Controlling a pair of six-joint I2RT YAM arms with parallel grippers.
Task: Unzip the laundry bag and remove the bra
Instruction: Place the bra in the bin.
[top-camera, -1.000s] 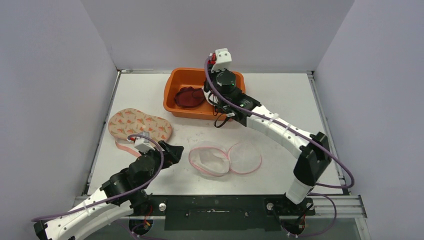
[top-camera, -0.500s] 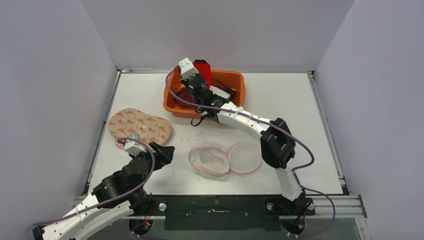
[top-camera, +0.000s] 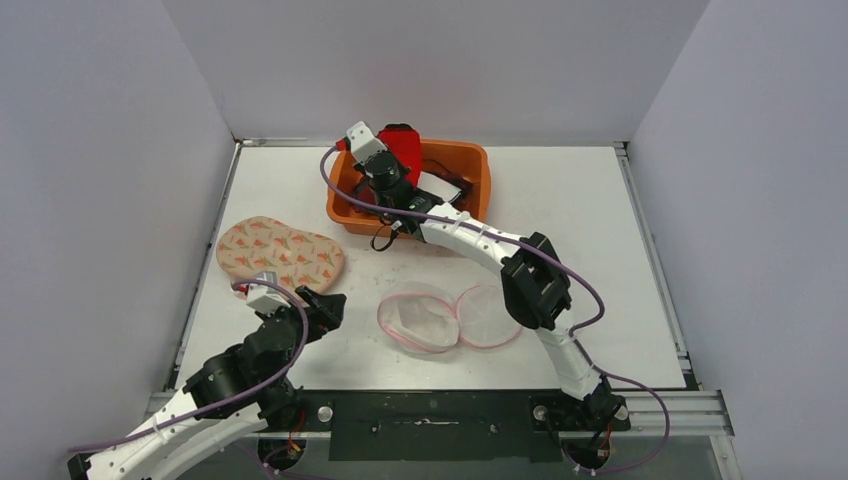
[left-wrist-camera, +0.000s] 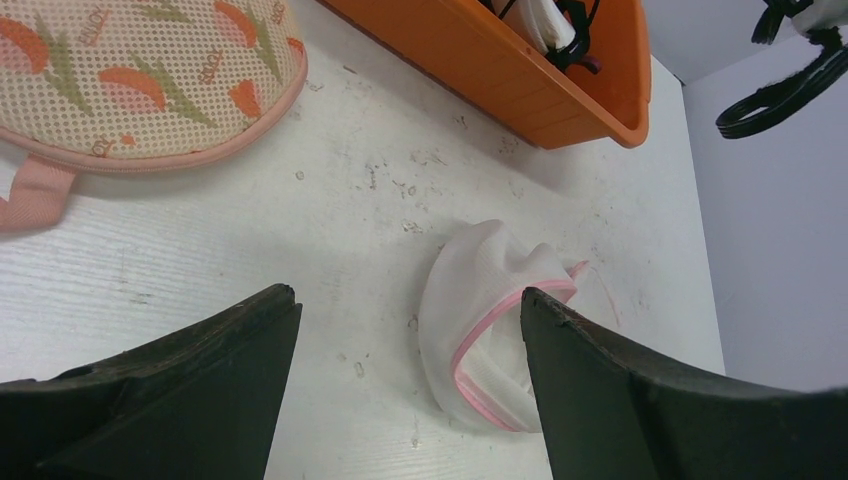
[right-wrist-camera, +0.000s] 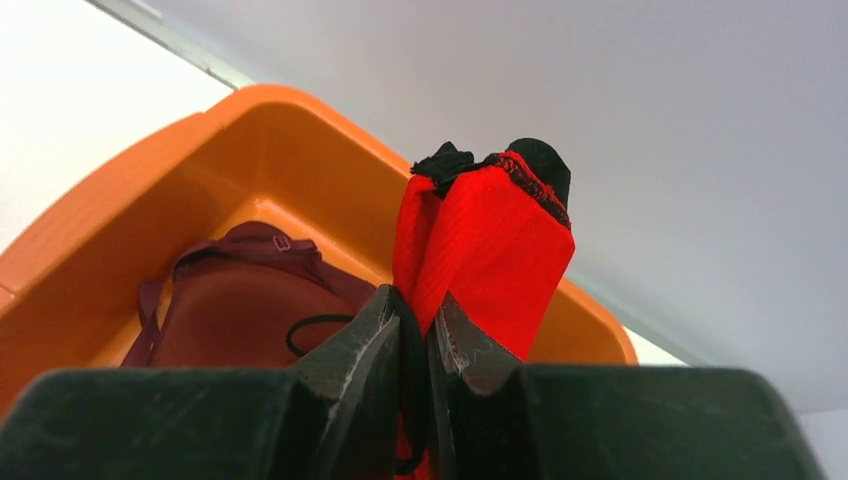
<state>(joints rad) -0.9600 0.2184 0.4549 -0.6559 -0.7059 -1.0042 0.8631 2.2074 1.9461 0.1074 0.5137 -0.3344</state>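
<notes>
Two arms, two mesh bags, two bras, one bin. The left gripper (top-camera: 327, 302), spread wide and empty, hangs near the floral bag (top-camera: 280, 250). The white bag (top-camera: 450, 318) lies open mid-bench. The right gripper (right-wrist-camera: 412, 308) pinches the red bra (right-wrist-camera: 490, 240) above the orange bin (top-camera: 478, 165), where a maroon bra (right-wrist-camera: 240, 300) lies. A second earlier that arm reached further right. The white bench (top-camera: 600, 220) is scuffed, the walls (top-camera: 100, 150) pale.

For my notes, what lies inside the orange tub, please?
A maroon bra lies inside; the right gripper, jaws shut, holds a red bra over it. A white and black item lies there too.
</notes>
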